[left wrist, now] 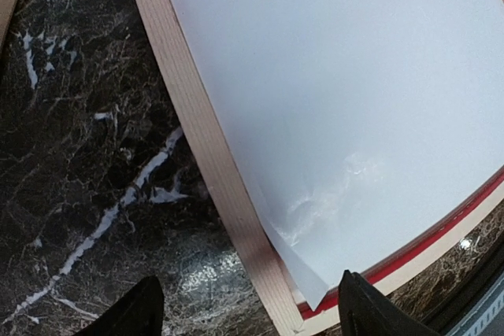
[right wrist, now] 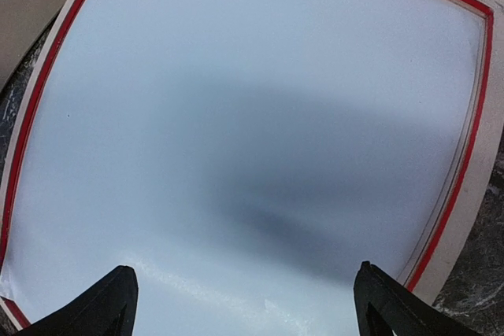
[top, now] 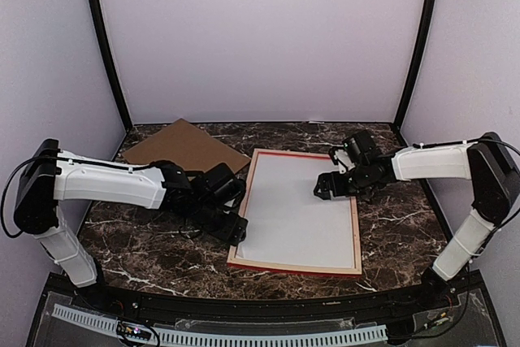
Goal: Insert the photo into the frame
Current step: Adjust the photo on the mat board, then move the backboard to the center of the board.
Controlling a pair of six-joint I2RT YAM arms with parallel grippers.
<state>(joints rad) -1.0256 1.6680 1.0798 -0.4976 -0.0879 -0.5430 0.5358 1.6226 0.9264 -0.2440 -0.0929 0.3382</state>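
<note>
1. Showing a frame (top: 294,266) flat on the dark marbled bench (top: 146,241), pale wood side up, with a red lip along its inner edge.
2. Finding the photo (top: 296,205) inside that frame, plain white back up, covering nearly the whole opening.
3. Noting, in the left wrist view, the photo's near-left corner (left wrist: 313,298) lying over the red lip at the frame's corner, with faint crease marks on the sheet just in from it.
4. Noting, in the right wrist view, thin strips of red lip bare along both sides of the sheet.
5. Placing the left jaws at the frame's left rail, close to its near-left corner and low over the bench, with fingertips (left wrist: 138,308) set wide apart and nothing between them: open, gripping nothing.
6. Placing the right jaws above the far-right part of the photo, with fingertips (right wrist: 110,304) spread wide over the white sheet and a soft shadow below: open, gripping nothing. Cannot tell whether touching the sheet.
7. Spotting a brown board (top: 191,145) flat on the bench at the far left, one corner just beside the frame's far-left corner. Cannot tell whether touching.
8. Seeing the left arm (top: 114,184) and the right arm (top: 426,164) reaching in from opposite sides.
</note>
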